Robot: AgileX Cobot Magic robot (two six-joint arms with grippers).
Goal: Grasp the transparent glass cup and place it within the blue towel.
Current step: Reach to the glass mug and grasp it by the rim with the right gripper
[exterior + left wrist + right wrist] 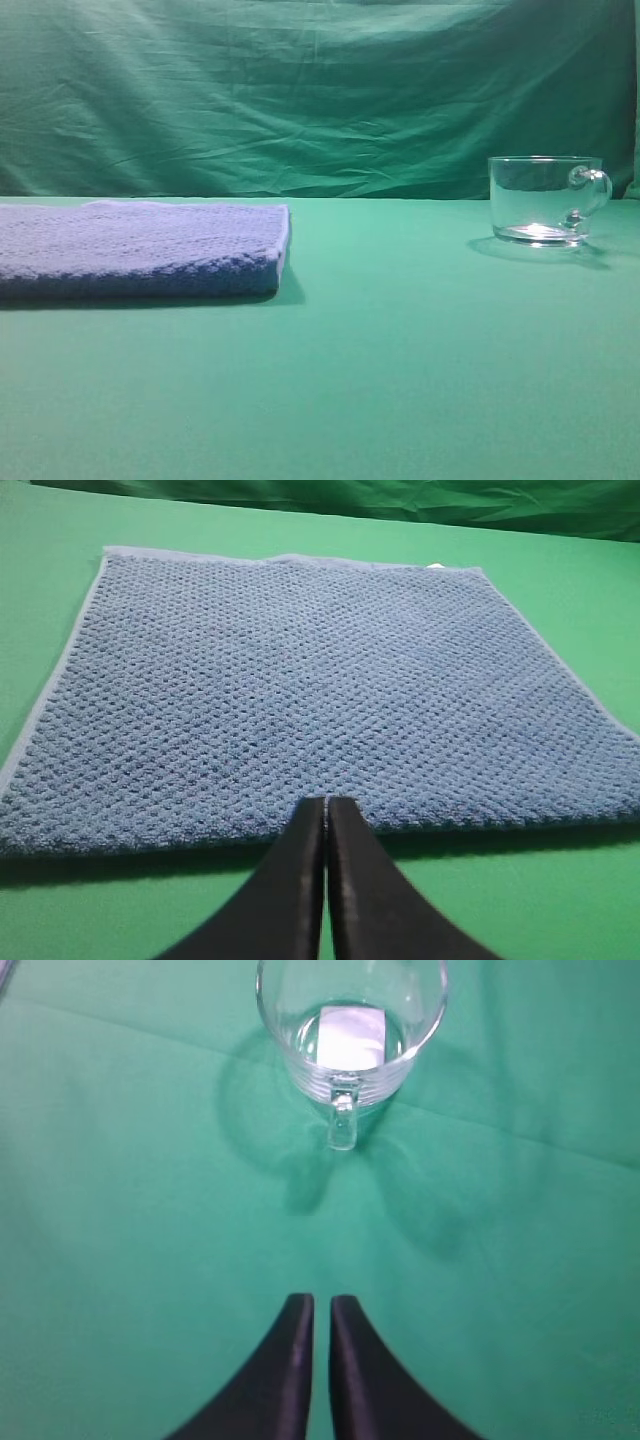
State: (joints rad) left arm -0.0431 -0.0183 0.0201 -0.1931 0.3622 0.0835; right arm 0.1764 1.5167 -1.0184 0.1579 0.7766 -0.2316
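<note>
Clear glass forms the cup [540, 199], which stands upright on the green cloth [400, 350] at the right of the high view, its loop handle [592, 190] on the right side and its thick base flat on the surface. It is well apart from the towel [140, 248], which lies flat and folded at the left, its near right corner square to the table edge. No arm appears in the high view. In the right wrist view the cup sits ahead of the right gripper [321, 1305], handle turned toward the camera, with bare cloth between cup and fingertips; the two dark fingers stand nearly together with only a narrow slit between them, grasping nothing. In the left wrist view the left gripper [326, 802] is clenched, fingers pressed together and empty, its tips over the near edge of the towel. Wrinkled green drape [300, 90] hangs behind the table.
</note>
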